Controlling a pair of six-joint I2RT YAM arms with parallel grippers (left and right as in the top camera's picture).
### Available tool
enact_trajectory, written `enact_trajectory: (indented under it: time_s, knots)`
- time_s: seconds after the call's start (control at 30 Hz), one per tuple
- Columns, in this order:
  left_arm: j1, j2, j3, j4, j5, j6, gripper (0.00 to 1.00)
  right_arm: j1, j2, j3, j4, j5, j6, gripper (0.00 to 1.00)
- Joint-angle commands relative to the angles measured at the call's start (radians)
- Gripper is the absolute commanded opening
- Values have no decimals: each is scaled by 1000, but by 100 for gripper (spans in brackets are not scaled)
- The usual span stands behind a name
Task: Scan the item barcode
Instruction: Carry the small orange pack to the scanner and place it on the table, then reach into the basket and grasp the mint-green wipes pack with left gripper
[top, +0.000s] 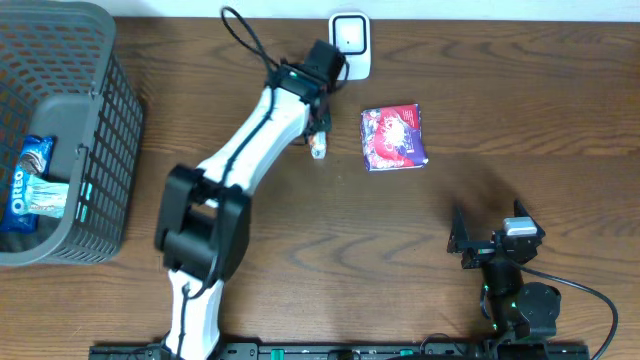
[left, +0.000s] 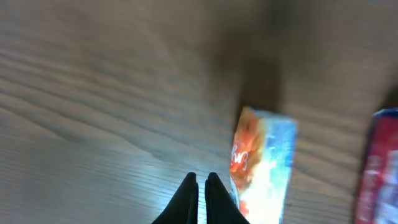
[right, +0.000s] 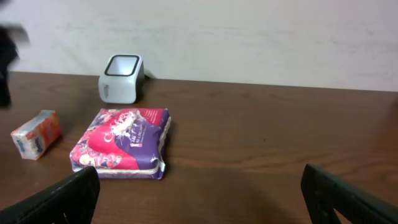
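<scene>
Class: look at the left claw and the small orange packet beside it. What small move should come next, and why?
Probably open the left claw and shift it sideways over the small orange packet. Its fingers are shut on nothing, the packet lies on the table beside them, so nothing can go to the scanner yet.

We reach our left arm (top: 255, 135) from six o'clock toward one o'clock, the left gripper (left: 200, 186) pointing down, its jaws pressed together. Our right arm (top: 520, 305) sits folded at five o'clock, the right gripper (right: 199, 186) spread wide.
</scene>
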Motion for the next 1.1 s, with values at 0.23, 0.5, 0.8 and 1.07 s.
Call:
enact_trajectory:
  time_s: [0.23, 0.5, 0.8, 1.07]
  knots:
    - [-32, 56, -2, 56, 180, 38, 7, 10, -5, -1, -4, 1, 15, 99]
    - [-19, -52, 13, 89, 246, 126, 8, 10, -5, -1, -4, 0, 15, 99]
    - [146, -364, 13, 100, 41, 251, 66, 10, -5, -1, -4, 0, 14, 99]
    - [476, -594, 13, 99, -192, 268, 73, 10, -5, -1, -4, 0, 14, 99]
